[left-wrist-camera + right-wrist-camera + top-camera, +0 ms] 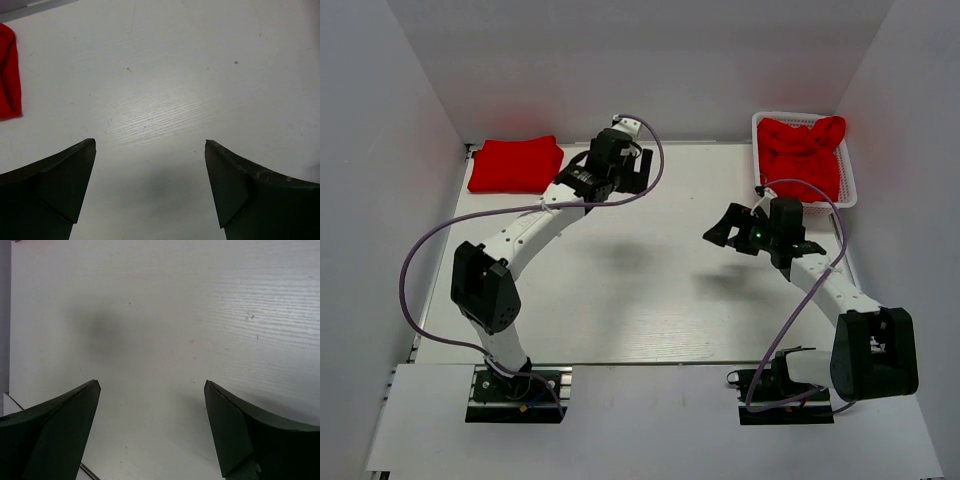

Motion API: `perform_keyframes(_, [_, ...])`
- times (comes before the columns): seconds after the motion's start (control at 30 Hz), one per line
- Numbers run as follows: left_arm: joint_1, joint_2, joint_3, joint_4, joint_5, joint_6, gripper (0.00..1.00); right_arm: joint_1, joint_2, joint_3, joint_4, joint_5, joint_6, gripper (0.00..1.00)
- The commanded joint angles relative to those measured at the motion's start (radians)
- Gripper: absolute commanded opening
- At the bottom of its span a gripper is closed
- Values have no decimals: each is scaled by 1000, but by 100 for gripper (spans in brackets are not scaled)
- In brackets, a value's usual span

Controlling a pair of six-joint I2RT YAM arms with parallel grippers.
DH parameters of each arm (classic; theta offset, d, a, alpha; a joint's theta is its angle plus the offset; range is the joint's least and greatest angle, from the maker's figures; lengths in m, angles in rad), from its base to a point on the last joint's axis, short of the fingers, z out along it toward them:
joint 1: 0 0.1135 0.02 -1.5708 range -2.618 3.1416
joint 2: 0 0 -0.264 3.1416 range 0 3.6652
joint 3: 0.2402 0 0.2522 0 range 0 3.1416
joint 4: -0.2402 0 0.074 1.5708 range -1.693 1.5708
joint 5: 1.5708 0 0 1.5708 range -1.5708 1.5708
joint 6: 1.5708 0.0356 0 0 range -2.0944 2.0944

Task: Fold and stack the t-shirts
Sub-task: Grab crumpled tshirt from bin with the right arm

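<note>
Left gripper (pixel 150 142) and right gripper (pixel 152 382) are both wide open and empty over the white table (pixel 640 290). One folded bright red fabric t-shirt (pixel 515 163) sits in the far left corner, and crumpled red t-shirts (pixel 800 150) fill the white plastic mesh basket (pixel 848 190) in the far right corner. I'd pinch only the top one's edge

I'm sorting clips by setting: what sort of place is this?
Probably a robotics lab cell: plain white walls box in a white table, the left arm and right arm are bolted at its edge, with red t-shirts and a basket.
</note>
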Motion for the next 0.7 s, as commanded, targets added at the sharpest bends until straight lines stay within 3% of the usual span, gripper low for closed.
perform_keyframes(0.0, [63, 28, 33, 39, 67, 43, 100, 11, 9, 48, 144, -54, -1, 90])
perform_keyframes(0.2, [157, 52, 41, 21, 143, 34, 100, 11, 46, 86, 196, -3, -15, 90])
perform_keyframes(0.27, [180, 52, 30, 21, 143, 34, 100, 9, 95, 180, 45, 63, -74, 90])
perform_keyframes(0.4, [218, 52, 10, 21, 172, 23, 100, -9, 195, 442, -168, 399, -99, 90])
perform_keyframes(0.53, [270, 62, -2, 2, 181, -18, 100, -37, 302, 664, -278, 630, -91, 90])
perform_keyframes(0.67, [289, 52, -21, -1, 169, -18, 100, -110, 459, 908, -434, 686, -58, 90])
